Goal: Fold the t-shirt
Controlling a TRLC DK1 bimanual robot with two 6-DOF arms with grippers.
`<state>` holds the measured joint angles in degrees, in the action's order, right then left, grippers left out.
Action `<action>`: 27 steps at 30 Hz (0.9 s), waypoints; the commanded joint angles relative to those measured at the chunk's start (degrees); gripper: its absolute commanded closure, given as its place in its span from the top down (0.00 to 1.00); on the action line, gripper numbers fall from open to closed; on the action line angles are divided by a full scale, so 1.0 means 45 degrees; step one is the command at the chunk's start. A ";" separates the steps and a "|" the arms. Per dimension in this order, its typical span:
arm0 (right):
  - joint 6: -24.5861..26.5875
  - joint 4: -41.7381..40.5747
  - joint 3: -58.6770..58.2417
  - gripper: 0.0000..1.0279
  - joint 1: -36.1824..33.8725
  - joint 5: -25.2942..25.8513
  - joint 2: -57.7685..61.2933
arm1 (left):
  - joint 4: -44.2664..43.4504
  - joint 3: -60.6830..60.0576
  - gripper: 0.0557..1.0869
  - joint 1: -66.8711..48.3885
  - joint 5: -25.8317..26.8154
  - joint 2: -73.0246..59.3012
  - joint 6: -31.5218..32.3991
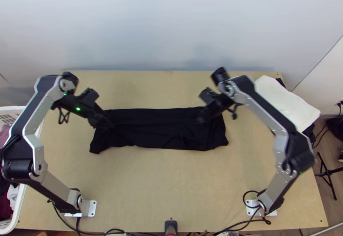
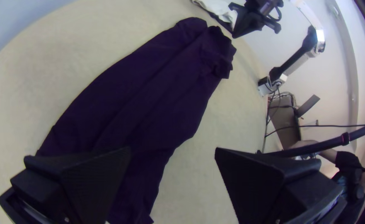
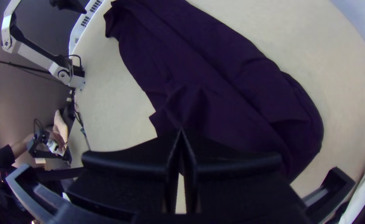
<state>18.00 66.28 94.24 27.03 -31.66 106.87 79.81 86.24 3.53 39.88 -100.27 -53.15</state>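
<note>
So, left gripper (image 2: 172, 150): wide apart, nothing between its fingers, over the shirt's left end as seen from above.
Right gripper (image 3: 181, 130): narrow, its tips meeting above the right part of the cloth; I can make out no fabric pinched in them.
Shirt (image 1: 156, 129): black, already folded into a long strip, lying mostly flat with some creases on the table (image 1: 171, 184), below both grippers.
Long axis: side to side across the table; from the left jaws it runs away toward the right gripper, and from the right jaws back toward the left.
Nearer arm: left for the left end, right for the right end; neither needs to cross the middle.
Next move: probably bringing one end in over the strip to shorten it; the right jaws would have to part first. A shallow grip might take the top layer alone and skew the fold.
Basket (image 1: 19, 199): white, at the table's left edge, holding maroon, white and dark clothes (image 1: 5, 206).
Far right corner: a folded white cloth (image 1: 287, 103) lying over something dark.
</note>
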 commanded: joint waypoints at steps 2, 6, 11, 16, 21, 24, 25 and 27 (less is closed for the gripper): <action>0.0024 -0.0647 0.1637 0.03 0.1221 -0.0074 0.1954 | -0.2736 -0.1351 0.96 -0.0706 -0.0737 -0.0706 0.2455; -0.0074 -0.0940 0.2867 0.03 0.1240 -0.0425 0.3322 | -0.3380 -0.1293 0.96 -0.0570 -0.1518 -0.1449 0.3373; -0.0367 -0.0940 0.3727 0.03 0.1299 -0.0992 0.4493 | -0.3087 -0.1527 0.96 -0.0179 -0.1557 -0.1995 0.3470; -0.0055 -0.0901 0.3395 0.03 0.1416 -0.1148 0.4904 | -0.2951 -0.1527 0.96 0.0876 -0.1616 -0.2191 0.3470; 0.0141 -0.0764 0.3102 0.03 0.1455 -0.1148 0.5001 | -0.2872 -0.1625 0.96 0.1442 -0.2319 -0.2327 0.3275; 0.0336 -0.0764 0.2906 0.03 0.1338 -0.1109 0.5001 | -0.3048 -0.1586 0.96 0.1520 -0.3100 -0.1859 0.3158; 0.0395 -0.0764 0.2848 0.03 0.1240 -0.1109 0.4982 | -0.3068 -0.1488 0.96 0.1540 -0.3491 -0.1722 0.3060; 0.0531 -0.0764 0.2633 0.03 0.1006 -0.1109 0.4904 | -0.3029 -0.1254 0.96 0.1735 -0.3920 -0.1605 0.2845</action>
<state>18.79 62.67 107.85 33.08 -36.58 128.62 66.52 79.33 8.97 28.10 -109.14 -38.59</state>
